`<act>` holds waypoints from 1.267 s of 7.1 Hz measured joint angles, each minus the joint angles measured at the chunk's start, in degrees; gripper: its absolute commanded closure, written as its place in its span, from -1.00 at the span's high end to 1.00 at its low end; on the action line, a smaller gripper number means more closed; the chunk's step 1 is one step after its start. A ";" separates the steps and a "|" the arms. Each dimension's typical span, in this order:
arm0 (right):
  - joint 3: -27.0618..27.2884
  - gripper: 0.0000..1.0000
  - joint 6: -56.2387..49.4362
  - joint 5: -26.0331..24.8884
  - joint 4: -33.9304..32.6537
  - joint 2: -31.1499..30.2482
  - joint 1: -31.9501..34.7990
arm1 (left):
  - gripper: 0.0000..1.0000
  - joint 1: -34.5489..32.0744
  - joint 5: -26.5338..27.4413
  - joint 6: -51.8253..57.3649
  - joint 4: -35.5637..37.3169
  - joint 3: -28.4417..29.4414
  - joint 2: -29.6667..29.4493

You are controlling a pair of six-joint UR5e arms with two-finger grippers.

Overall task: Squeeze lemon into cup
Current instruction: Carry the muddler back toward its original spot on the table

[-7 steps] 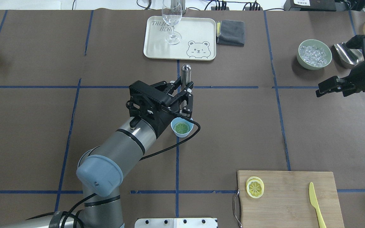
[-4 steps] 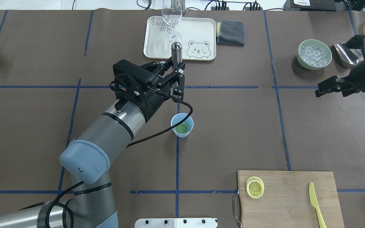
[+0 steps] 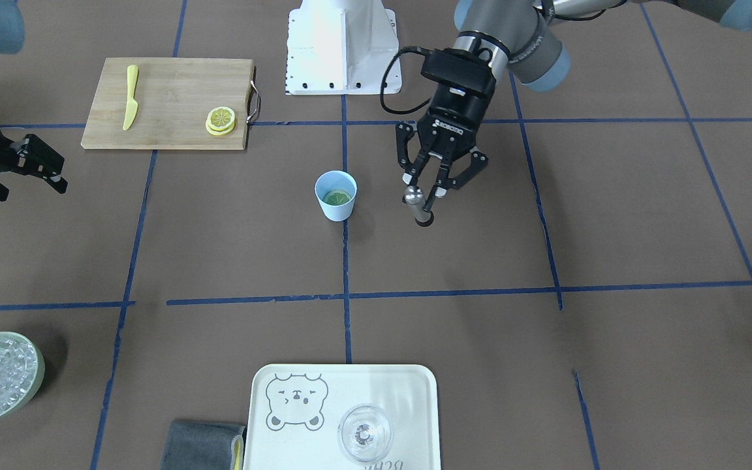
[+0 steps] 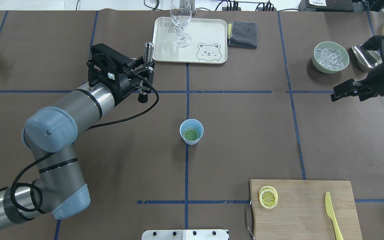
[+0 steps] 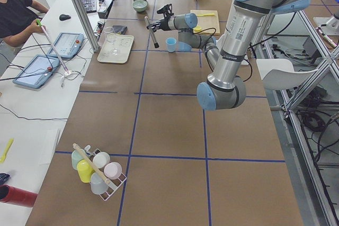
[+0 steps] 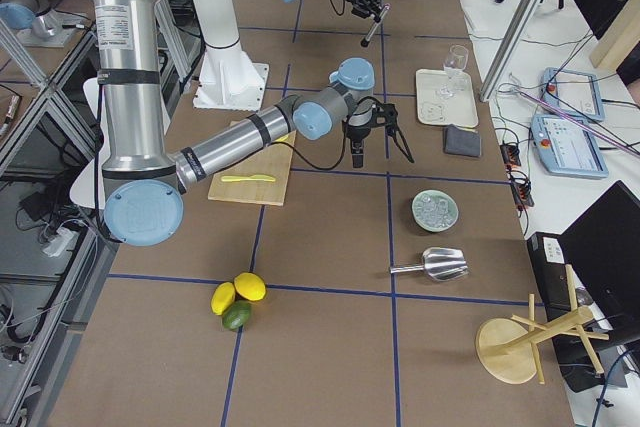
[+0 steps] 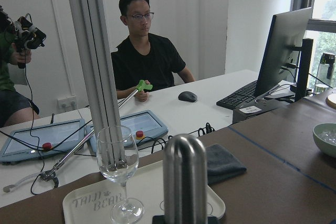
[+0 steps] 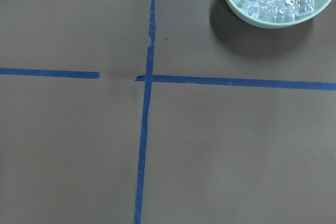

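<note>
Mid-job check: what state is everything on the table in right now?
cup: upright, lemon slice lying inside.
left gripper: shut on the steel muddler.
right gripper: open, empty.
wine glass: upright, empty, on the tray.
green bowl: holding ice.
spare lemon slices: stacked on the cutting board.

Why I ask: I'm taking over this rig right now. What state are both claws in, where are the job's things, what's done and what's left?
Left claw: shut on the metal muddler, held tilted to the robot's left of the cup, not over it.
Right claw: open, empty, far to the robot's right.
Light blue cup: upright mid-table, one lemon slice lying flat inside.
Done: slice is in the cup; how well it's pressed, I cannot tell.
Left: probably check for juice, press again if needed, set the muddler down.
</note>
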 measured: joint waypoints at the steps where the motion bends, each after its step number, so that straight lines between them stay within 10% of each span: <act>1: -0.03 1.00 0.02 -0.01 0.00 0.09 -0.02 | -1.00 -5.12 -10.47 -2.33 1.35 0.00 3.56; 4: 0.38 1.00 0.11 -0.05 0.00 0.25 -0.13 | -1.00 -19.89 -38.34 -4.12 14.82 -1.20 9.99; 9: 0.37 1.00 5.56 -0.24 0.15 2.70 -2.91 | -1.00 -22.29 -48.67 -3.21 29.93 -0.05 19.78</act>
